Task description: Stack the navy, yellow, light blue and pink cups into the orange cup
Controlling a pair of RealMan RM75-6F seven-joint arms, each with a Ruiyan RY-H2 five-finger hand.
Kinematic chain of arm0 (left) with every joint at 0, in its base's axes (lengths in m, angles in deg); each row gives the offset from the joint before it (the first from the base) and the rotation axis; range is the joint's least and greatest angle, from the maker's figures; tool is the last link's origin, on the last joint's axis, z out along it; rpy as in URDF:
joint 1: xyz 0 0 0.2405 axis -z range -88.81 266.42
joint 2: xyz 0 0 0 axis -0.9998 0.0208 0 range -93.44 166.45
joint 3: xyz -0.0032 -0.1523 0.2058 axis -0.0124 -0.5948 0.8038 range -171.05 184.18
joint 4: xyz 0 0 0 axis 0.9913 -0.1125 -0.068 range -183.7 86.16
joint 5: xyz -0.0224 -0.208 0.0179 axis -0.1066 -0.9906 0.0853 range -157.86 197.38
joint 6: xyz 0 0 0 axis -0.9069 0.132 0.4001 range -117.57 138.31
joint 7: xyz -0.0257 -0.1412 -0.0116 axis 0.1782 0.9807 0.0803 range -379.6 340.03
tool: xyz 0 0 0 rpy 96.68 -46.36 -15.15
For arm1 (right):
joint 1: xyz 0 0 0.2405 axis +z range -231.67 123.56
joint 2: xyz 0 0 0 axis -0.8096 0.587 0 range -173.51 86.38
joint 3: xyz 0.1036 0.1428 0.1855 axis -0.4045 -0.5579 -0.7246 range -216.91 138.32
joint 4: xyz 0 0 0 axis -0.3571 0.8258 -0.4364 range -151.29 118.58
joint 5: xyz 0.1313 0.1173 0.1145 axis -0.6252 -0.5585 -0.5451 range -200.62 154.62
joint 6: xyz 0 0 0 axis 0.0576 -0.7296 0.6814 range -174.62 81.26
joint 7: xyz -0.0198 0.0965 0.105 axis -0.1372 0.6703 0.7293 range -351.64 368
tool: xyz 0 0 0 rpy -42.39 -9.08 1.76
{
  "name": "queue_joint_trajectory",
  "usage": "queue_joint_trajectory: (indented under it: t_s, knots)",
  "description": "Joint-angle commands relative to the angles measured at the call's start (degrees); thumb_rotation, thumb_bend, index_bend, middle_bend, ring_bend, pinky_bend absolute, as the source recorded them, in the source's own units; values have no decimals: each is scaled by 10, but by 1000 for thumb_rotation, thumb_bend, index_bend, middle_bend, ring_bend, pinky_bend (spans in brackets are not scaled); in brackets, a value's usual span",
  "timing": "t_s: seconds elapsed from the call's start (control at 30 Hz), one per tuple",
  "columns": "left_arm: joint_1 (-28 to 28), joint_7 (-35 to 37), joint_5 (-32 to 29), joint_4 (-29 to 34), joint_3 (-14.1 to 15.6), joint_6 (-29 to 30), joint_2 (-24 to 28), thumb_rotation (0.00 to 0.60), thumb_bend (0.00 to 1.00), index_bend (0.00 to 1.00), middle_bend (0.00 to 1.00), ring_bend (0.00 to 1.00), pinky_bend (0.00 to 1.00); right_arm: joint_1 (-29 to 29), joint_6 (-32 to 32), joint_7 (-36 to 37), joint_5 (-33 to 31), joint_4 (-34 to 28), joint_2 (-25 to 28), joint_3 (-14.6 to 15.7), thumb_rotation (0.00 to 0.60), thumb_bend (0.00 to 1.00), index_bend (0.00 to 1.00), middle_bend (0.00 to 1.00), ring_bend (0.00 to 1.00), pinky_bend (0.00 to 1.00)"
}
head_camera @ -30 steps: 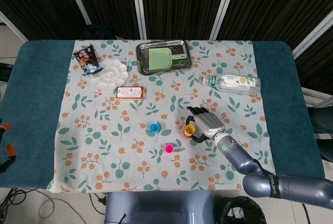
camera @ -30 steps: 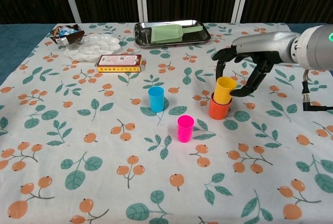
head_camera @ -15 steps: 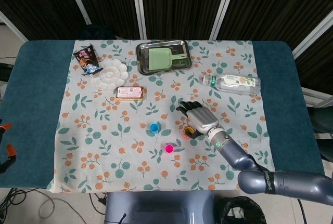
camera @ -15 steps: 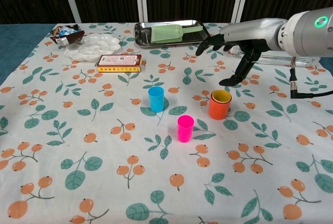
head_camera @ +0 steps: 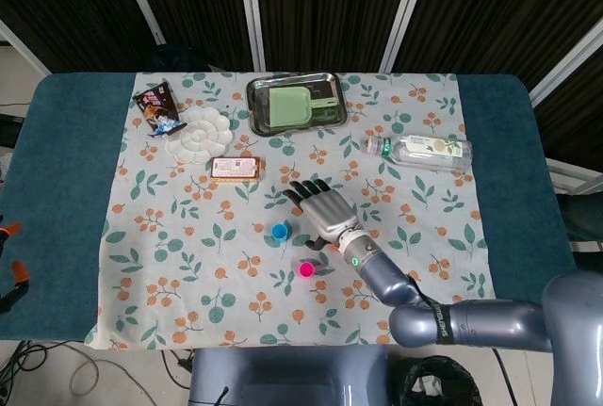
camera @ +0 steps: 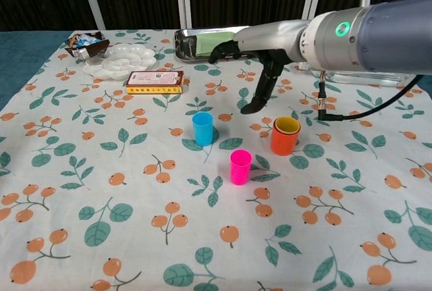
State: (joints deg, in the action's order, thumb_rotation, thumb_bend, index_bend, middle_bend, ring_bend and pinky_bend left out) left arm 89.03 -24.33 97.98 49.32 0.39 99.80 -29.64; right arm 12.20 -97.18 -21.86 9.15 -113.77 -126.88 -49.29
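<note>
The right robot hand (camera: 251,68) hovers empty, fingers spread. Below-left of it stands the small light blue plastic cup (camera: 202,128), the pink plastic cup (camera: 240,167) below, the yellow cup (camera: 287,125) nested in the orange plastic cup (camera: 283,141) to its right

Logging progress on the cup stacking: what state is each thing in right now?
yellow cup: nested in orange cup.
orange cup: upright.
light blue cup: upright, loose.
pink cup: upright, loose.
right hand: open, empty, above the table.
bottle: lying down.

Right hand (camera: 253,68) (fingers spread, empty) hovers to the right of light blue cup (camera: 202,128).
</note>
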Motion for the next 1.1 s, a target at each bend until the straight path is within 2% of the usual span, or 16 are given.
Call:
queue_joint_trajectory:
  t_s: [0.03,0.33,1.1]
  knots:
    - [0,1,-1,1,0,-1,0,600,614,206,84,4,0,15,-27,-23,-19,26,-35,-3,600,311,90,0,26,81]
    - [1,3,-6,2,-1,-4,0,600,614,206,84,4,0,34,-28,-46,-55,64,-82,-7,600,313,193,0,25,81]
    - [0,5,-8,4,-2,-4,2,600,615,209,84,4,0,34,-32,-41,-56,108,-140,-12,600,325,346,0,25,86]
